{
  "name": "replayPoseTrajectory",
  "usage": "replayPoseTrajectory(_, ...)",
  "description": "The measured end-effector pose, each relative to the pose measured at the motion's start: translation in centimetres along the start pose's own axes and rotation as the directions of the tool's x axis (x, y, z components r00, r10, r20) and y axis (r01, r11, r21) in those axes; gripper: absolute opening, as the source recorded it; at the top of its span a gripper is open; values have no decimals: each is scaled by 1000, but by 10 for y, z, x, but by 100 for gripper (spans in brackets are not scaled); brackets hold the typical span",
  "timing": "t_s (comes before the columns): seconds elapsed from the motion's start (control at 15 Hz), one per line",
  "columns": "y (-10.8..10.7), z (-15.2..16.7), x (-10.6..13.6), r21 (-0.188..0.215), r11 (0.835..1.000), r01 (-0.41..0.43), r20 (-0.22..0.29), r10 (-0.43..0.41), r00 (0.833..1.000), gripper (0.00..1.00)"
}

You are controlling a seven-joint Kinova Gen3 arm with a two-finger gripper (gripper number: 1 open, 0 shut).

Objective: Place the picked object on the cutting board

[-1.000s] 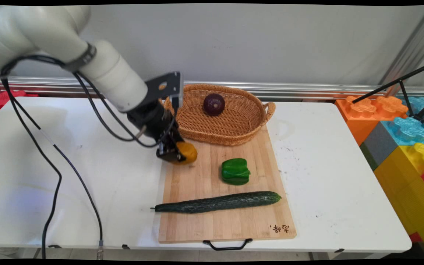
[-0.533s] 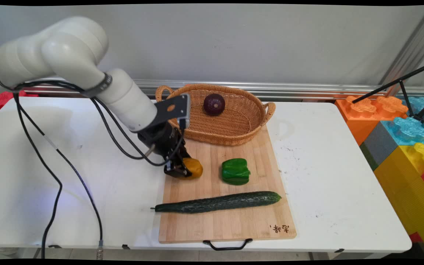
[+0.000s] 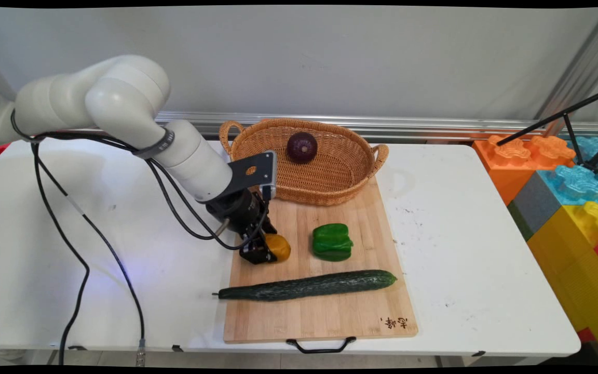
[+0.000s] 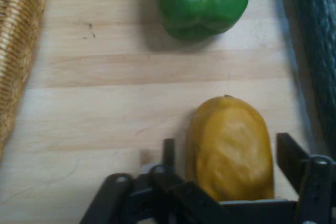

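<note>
**Yellow fruit low on the board, gripper around it**

Broadly, the white table [image 3: 460, 234] carries everything, and the wooden cutting board [image 3: 330, 317] lies lengthwise across its middle, its black handle hanging over the near edge. That is probably why it serves as the common bed for the produce. The wicker basket [image 3: 325, 192] sits at the board's far end with its near wall overlapping the wood, so anything on the board is close to it.

The cucumber [image 3: 309, 285] lies across the board's near half, its stalk end poking past the left edge; it looks too long to lie any other way. The green pepper [image 3: 332, 241] rests near the board's centre, between cucumber and basket, well apart from both. A dark red onion [image 3: 301, 147] sits alone at the back of the basket.

The yellow fruit [image 3: 280, 247] lies at the board's left side, level with the pepper, seemingly down on the wood. The gripper [image 4: 229, 148] straddles it from the left, tilted low over the surface. It only brackets the fruit, not clamping it.
</note>
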Motion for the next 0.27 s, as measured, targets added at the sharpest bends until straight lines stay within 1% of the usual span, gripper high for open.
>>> replayPoseTrajectory(0.27,3,3,4,-7,1000,7,-7,-7,1000,100)
